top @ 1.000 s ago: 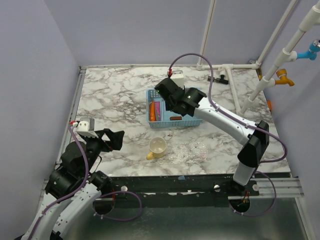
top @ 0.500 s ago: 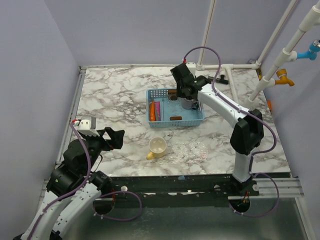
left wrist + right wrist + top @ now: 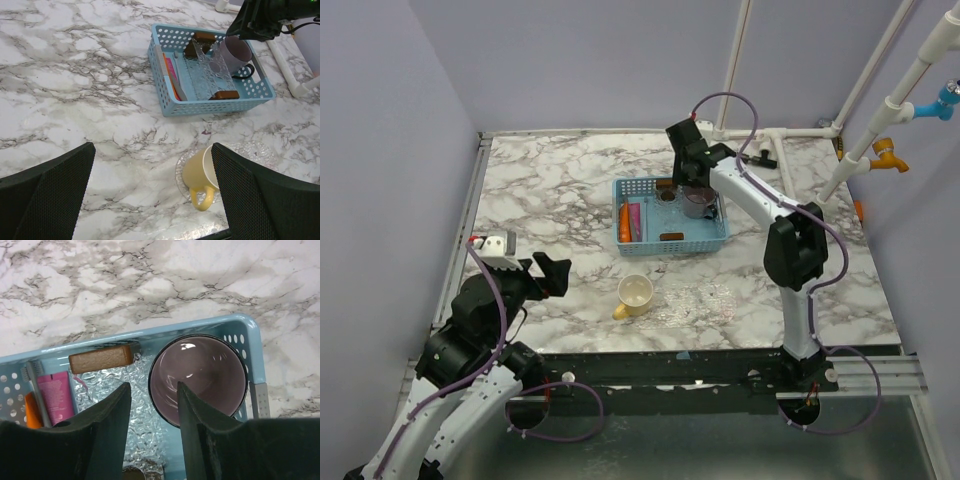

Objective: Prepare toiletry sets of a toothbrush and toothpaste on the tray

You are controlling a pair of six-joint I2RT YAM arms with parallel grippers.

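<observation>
— Two hands, and only one is busy. Where is the right hand hanging?

— Over the right end of the tray. It is standing half spread, one finger over the mouth of the purple mug and the other just outside its rim. As far as I am seeing, it is pinching nothing.

— And the other one?

— The left hand is hovering wide and empty above the near side of the counter, well apart from the tray. A yellow mug is sitting between them.

— The toothbrush and toothpaste?

— The toothbrush is lying just beside the pink toothpaste at the tray's left end. Crinkly plastic and a brown block are lying between them and the purple mug.

— So what is worrying you?

— I am guessing it is going for that rim. The wall is looking thin and glossy, so the mug could be twisting out of a pinch and dropping onto the plastic. It is also sitting tight in the corner, so the mug could be snagging the tray wall and dragging the whole tray along.
</observation>
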